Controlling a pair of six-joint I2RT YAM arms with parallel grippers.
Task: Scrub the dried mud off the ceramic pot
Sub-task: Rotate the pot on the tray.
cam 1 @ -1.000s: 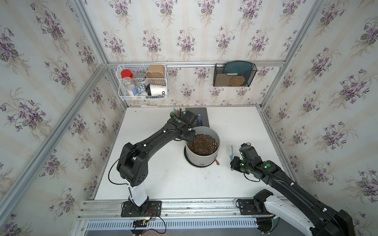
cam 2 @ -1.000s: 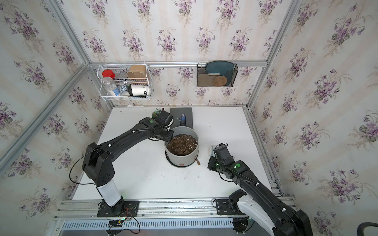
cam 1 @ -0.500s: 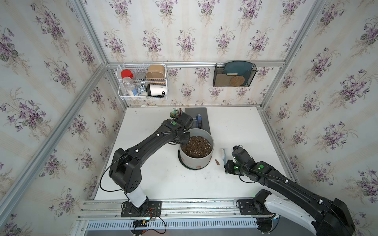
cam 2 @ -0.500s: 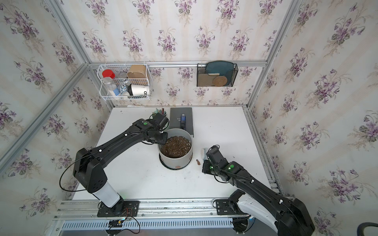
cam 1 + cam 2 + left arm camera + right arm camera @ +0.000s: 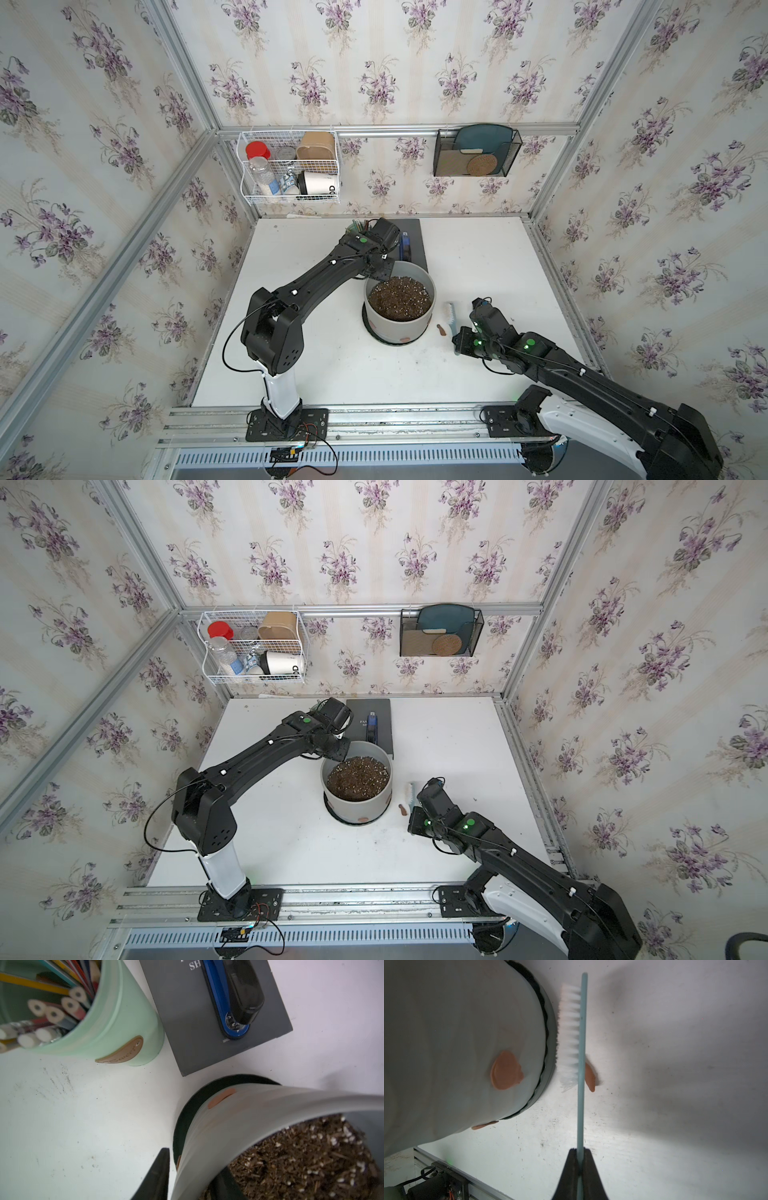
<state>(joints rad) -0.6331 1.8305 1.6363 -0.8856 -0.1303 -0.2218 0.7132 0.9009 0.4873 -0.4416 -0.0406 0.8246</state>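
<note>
Centre frame: pot on the table, brush just right.
Above it a book bears a stapler; a mud flake lies on the table near the brush.

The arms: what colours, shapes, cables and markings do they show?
The left arm and right arm are black and boxy, white just above the base, with green lights and looping black cables. Left hand and right hand: tapered black fingers.

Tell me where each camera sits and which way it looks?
Top views: high above the front edge, facing down at the table, ceramic pot; left arm and right arm show.
Left wrist: looks down past the left fingers straddling the pot's rim.
Right wrist: looks along the brush pinched by the right fingers, toward the pot.
Shared: every view shows the pot's dried mud.
</note>
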